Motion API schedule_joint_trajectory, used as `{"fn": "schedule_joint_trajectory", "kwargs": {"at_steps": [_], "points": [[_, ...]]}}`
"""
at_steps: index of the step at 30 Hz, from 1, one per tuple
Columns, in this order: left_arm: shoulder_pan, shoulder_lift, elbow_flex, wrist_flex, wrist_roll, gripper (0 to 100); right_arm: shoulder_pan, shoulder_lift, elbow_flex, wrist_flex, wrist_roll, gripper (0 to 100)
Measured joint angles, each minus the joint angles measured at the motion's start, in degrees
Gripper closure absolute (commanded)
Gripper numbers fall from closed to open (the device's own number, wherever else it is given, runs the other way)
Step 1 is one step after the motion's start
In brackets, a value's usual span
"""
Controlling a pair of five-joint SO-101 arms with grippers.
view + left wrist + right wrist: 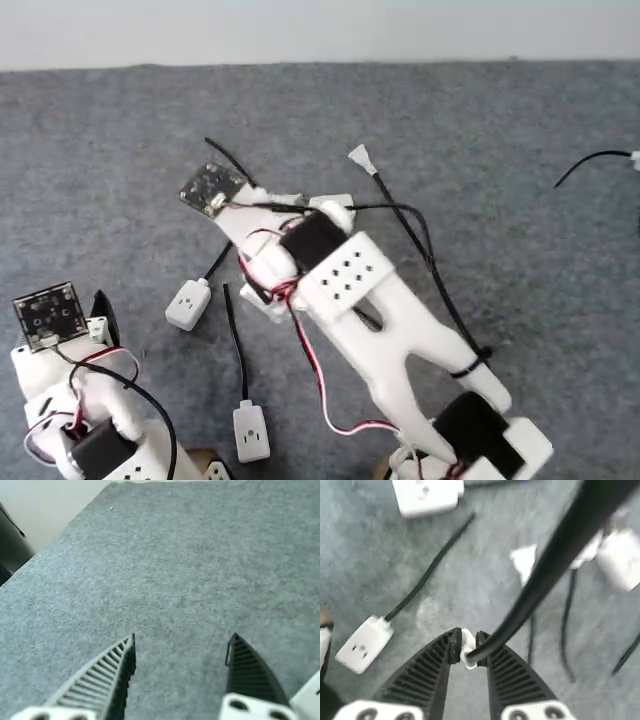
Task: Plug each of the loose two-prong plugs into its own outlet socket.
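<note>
Two sockets [187,303] [250,430] lie near right tool [467,637] clamping a plug [466,644]; left tool [183,645] gapes open.

We cannot see the prongs of the plug [466,645] pinched in the right gripper [467,636]; beyond it, a socket [427,495] is cropped.

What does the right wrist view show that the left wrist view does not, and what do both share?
Right wrist view: the right gripper shut on a white plug with a black cable, an outlet socket and a second outlet socket. Left wrist view: the left gripper, open over bare mat, and a pale surface past the mat's edge. Both: the grey mat and black ribbed fingers.
</note>
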Motion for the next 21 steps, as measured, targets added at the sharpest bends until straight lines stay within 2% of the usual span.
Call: {"fn": "schedule_joint_trajectory", "kwargs": {"at_steps": [4, 10, 16, 21], "points": [[3.5, -0.1, 1.8, -0.8, 0.8, 72, 2.7, -1.0, 0.4, -4.3, 7.2, 99.1], [5.5, 0.0, 3.8, -0.8, -1.0, 72, 13.0, 2.9, -0.8, -10.0, 10.4, 99.1], [5.4, 0.0, 4.0, -0.8, -1.0, 72, 19.6, 13.3, -13.2, -10.5, 14.6, 99.1], [5.4, 0.0, 4.0, -0.8, -1.0, 72, 22.7, 23.7, -26.3, -7.7, 26.5, 99.1]]}}
